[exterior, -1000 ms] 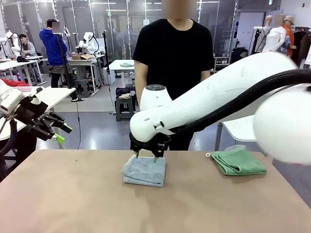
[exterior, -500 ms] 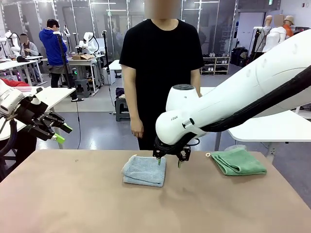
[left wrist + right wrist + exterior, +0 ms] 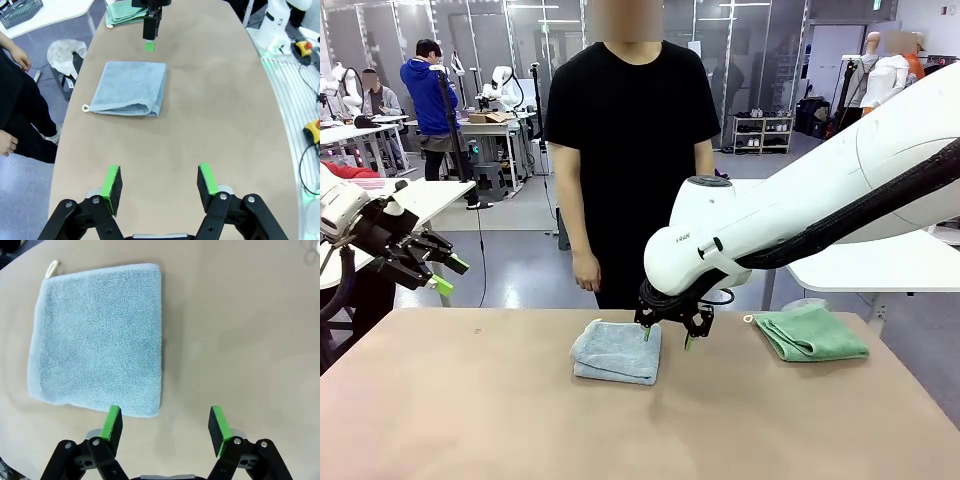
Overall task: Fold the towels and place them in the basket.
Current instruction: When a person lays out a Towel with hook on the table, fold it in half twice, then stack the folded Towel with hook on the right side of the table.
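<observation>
A folded grey-blue towel (image 3: pixel 616 352) (image 3: pixel 129 88) (image 3: pixel 97 337) lies mid-table. My right gripper (image 3: pixel 667 338) (image 3: pixel 165 423) hovers open just above the table at that towel's right edge. One fingertip is over its corner and the gap is over bare tabletop. A folded mint green towel (image 3: pixel 810 333) (image 3: pixel 125 11) rests at the table's right. My left gripper (image 3: pixel 440 275) (image 3: pixel 158 181) hangs open and empty, high off the table's left end. A grey mesh basket (image 3: pixel 20 10) sits on a white side table; I cannot tell whether it is the dark one.
A person in black stands at the far side, one hand (image 3: pixel 585 272) hanging by the table edge. The white side table (image 3: pixel 850 265) stands behind my right arm. A bin with a white bag (image 3: pixel 65 50) is on the floor beside the table.
My right gripper has moved from over the grey-blue towel to its right edge, still open. The person has shifted left. The left arm has not moved.
</observation>
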